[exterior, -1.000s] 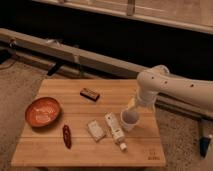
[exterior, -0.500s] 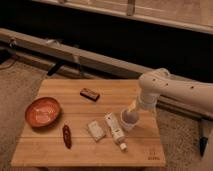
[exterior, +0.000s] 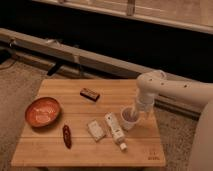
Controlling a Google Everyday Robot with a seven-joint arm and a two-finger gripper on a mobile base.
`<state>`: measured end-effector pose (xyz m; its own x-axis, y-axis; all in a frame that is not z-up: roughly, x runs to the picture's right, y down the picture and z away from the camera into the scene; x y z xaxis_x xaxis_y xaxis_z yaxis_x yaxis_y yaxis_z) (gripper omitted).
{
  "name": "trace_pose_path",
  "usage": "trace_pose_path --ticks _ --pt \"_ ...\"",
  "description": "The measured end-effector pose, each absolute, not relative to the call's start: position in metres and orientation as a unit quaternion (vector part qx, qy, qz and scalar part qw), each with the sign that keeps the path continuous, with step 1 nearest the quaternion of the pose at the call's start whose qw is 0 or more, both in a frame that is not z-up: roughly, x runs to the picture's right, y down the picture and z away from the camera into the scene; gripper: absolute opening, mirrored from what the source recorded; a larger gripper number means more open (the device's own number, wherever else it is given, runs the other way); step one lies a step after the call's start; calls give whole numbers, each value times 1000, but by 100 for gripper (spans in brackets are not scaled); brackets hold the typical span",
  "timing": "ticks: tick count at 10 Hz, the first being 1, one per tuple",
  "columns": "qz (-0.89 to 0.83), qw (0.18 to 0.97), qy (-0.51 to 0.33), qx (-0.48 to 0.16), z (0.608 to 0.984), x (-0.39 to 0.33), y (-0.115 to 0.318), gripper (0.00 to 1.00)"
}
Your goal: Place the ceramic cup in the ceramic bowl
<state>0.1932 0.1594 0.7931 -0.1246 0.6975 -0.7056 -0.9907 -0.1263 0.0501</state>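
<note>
The ceramic cup [exterior: 127, 118], small, white and round, stands upright on the right part of the wooden table [exterior: 60, 150]. My gripper [exterior: 136, 112] comes down from the white arm and sits right at the cup's rim, on its right side, hiding part of it. The ceramic bowl [exterior: 43, 111], shallow and orange-brown with a paler inside, rests near the table's left edge, far from the gripper, with nothing in it.
A white tube with a cap [exterior: 115, 131] lies just left of the cup, a white packet [exterior: 95, 129] beside it. A red chili-shaped object [exterior: 66, 136] lies near the front, a dark brown bar [exterior: 89, 93] at the back. A raised ledge runs behind the table.
The arm has come down and slightly left, bringing the gripper from above the cup to its rim. The cup and the other things have not moved.
</note>
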Motion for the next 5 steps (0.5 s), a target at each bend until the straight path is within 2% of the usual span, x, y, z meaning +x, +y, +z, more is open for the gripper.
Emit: trace_pose_path --ticks 3,5 --pt "706 601 253 -276 785 196 147 8" --pt "706 616 230 -263 770 193 117 0"
